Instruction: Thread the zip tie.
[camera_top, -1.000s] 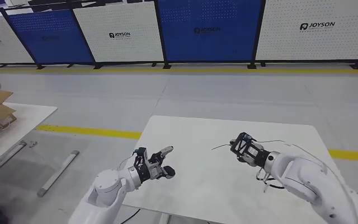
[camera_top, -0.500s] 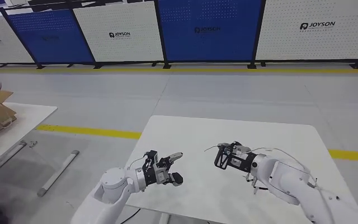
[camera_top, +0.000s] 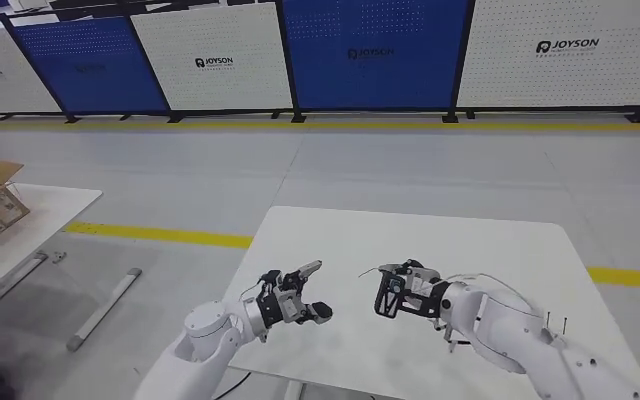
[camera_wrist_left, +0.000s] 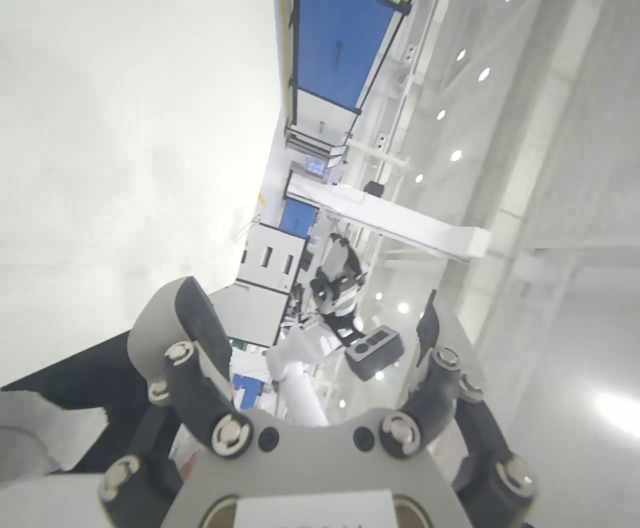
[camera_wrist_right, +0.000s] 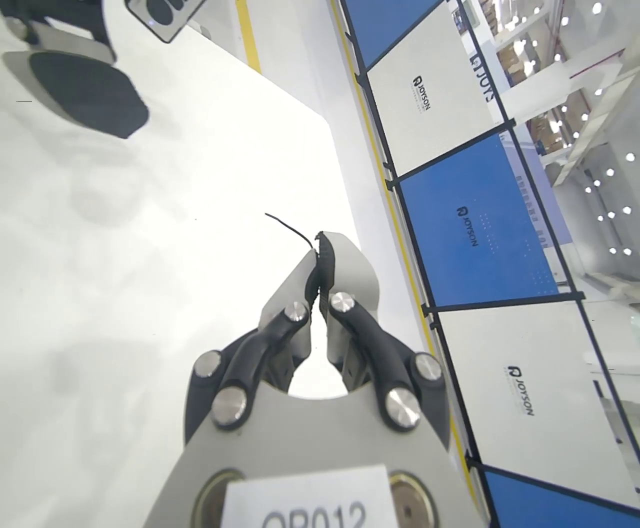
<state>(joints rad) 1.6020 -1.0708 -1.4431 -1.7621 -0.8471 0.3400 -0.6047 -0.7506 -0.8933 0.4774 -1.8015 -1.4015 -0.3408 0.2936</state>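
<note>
Right wrist view: hand (camera_wrist_right: 320, 265) partly hides zip tie (camera_wrist_right: 295, 230).

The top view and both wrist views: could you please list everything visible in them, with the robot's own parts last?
zip tie: one, black, pinched in the right gripper, thin tail sticking out past the fingertips
table: one, white, under both arms
side table: one, white, far to the left
cardboard box: one, brown, on the side table
bar: one, grey, on the floor between the tables
floor lines: two, yellow, running behind the table
fence panels: several, blue and white by turns, in a row at the back
left gripper: one, grey and black, open, above the table
right gripper: one, grey and black, shut on the zip tie
</note>
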